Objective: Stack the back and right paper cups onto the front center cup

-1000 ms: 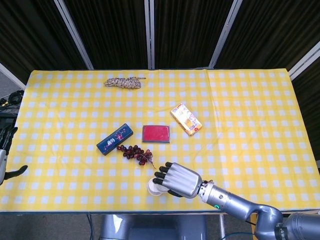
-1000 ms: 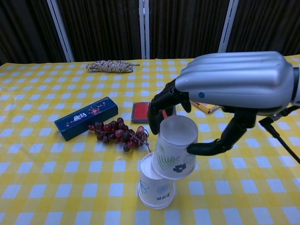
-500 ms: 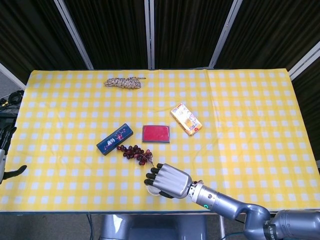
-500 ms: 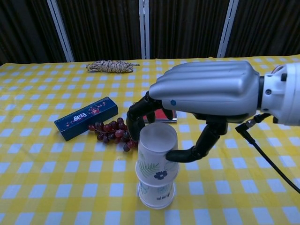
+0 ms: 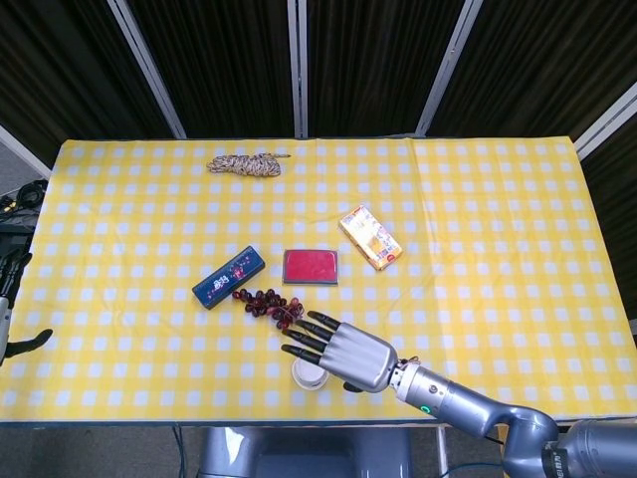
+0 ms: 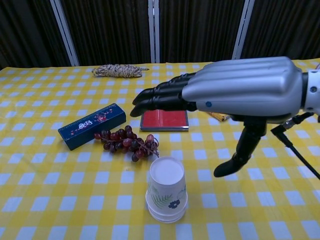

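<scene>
The paper cups (image 6: pixel 166 189) stand nested upside down near the table's front edge, white with a leaf and flower print; the head view shows the same stack (image 5: pixel 309 373) from above. My right hand (image 6: pixel 235 97) hovers above and just right of the stack with its fingers stretched out flat and the thumb hanging down, touching nothing. In the head view that right hand (image 5: pixel 348 354) lies over the stack's right side. My left hand (image 5: pixel 12 309) rests off the table's left edge, only partly visible.
A bunch of dark grapes (image 6: pixel 126 141) lies just behind the stack. Further back are a blue box (image 6: pixel 92 125), a red case (image 6: pixel 164 120), a yellow snack box (image 5: pixel 370 238) and a coil of rope (image 6: pixel 118 70).
My right hand lowered the held cup fully onto the front cup, then let go, spread its fingers and lifted away to the right.
</scene>
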